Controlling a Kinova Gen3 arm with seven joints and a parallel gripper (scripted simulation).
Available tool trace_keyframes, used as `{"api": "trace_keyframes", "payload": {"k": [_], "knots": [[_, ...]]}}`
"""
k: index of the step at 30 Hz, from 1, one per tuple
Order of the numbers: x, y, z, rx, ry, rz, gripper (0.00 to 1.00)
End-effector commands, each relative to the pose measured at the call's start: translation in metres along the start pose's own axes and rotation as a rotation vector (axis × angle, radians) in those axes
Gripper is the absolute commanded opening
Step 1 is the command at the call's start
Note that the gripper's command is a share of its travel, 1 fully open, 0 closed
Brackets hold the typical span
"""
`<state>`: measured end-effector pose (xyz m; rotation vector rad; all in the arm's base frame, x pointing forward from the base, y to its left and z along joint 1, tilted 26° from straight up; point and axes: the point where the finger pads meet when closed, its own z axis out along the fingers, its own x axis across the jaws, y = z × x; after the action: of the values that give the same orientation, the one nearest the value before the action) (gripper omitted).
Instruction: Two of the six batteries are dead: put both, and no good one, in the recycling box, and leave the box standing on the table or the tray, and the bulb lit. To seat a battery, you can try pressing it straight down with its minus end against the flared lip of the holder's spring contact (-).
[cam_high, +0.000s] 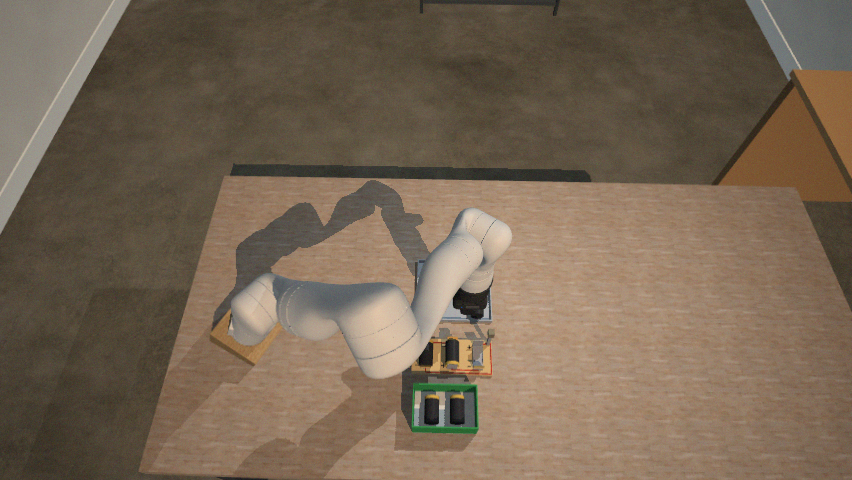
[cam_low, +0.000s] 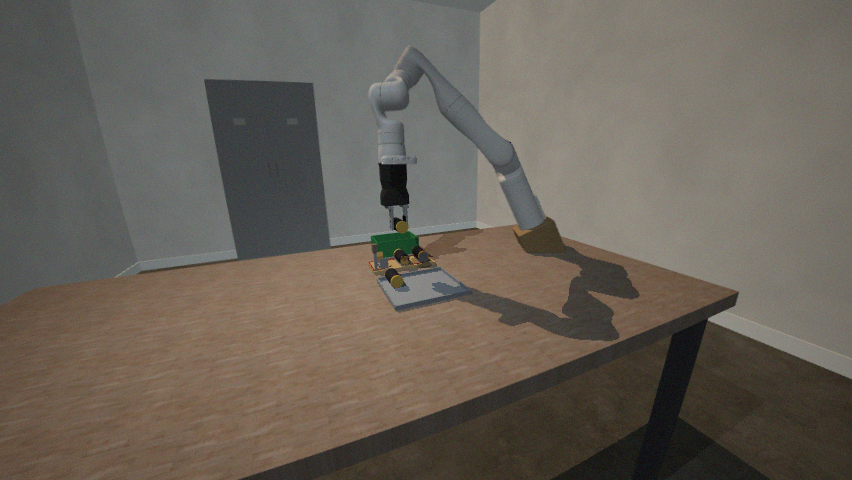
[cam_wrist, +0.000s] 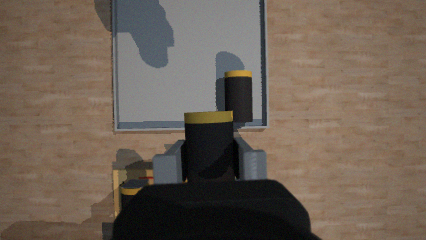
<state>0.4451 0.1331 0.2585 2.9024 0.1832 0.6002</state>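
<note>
My gripper (cam_low: 398, 221) (cam_wrist: 210, 152) is shut on a black battery (cam_low: 401, 227) (cam_wrist: 209, 145) with a yellow end band, held level in the air above the holder and tray area. Another battery (cam_low: 393, 277) (cam_wrist: 239, 97) lies on the grey tray (cam_low: 429, 293) (cam_wrist: 150, 95). The holder board (cam_high: 466, 360) (cam_low: 411, 268) bears one battery (cam_high: 426, 354) at the left and one battery (cam_high: 452, 351) in the middle; its right slot (cam_high: 477, 352) is empty. The green recycling box (cam_high: 444, 429) (cam_low: 393, 244) stands upright with two batteries (cam_high: 431, 411) (cam_high: 457, 411) inside. The small bulb (cam_high: 490, 333) shows no clear glow.
The wooden table (cam_high: 626, 327) (cam_low: 268, 357) carries everything. The arm's wooden base block (cam_high: 253, 351) (cam_low: 539, 237) stands at the left in the top view. The holder lies between the tray and the green box, close to both. The arm hides part of the tray and the holder's left end.
</note>
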Motion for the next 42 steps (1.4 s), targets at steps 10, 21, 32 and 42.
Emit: {"api": "trace_keyframes", "payload": {"k": [10, 21, 32, 42], "knots": [[0.021, 0.057, 0.001, -0.014, 0.002, 0.036, 0.57], [0.031, 0.085, 0.000, -0.014, 0.002, 0.036, 0.57], [0.033, 0.091, 0.000, -0.014, 0.002, 0.036, 0.57], [0.033, 0.091, 0.000, -0.014, 0.002, 0.034, 0.57]]}}
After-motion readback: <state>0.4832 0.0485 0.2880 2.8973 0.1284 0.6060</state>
